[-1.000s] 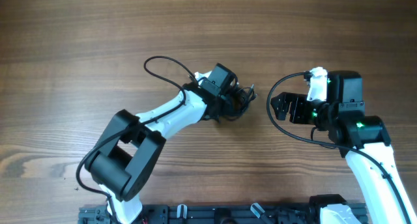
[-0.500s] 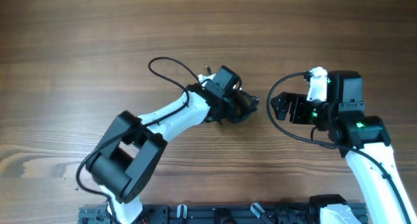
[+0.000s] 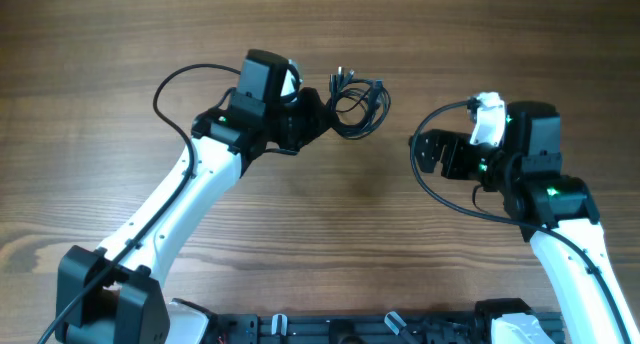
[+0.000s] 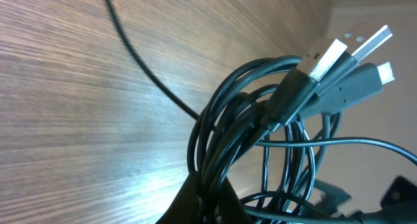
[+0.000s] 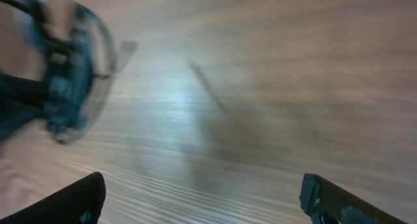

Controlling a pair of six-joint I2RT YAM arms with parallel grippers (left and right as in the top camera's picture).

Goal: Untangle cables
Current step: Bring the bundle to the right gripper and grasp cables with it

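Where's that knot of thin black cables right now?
Seen from overhead, the cables are bunched in the shut left claw, toward the top middle of the table, left of the open right claw.

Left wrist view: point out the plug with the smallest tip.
The lowest plug, far right: a short white tip on a grey body. The other two plugs end in long flat silvery shells.

We read no text, label, brand, number or sign in any view. The plug ends of the cables (image 4: 290, 97) show only black casing and bare silvery metal, with no marking we can make out. The right wrist view is too blurred for us to read anything.
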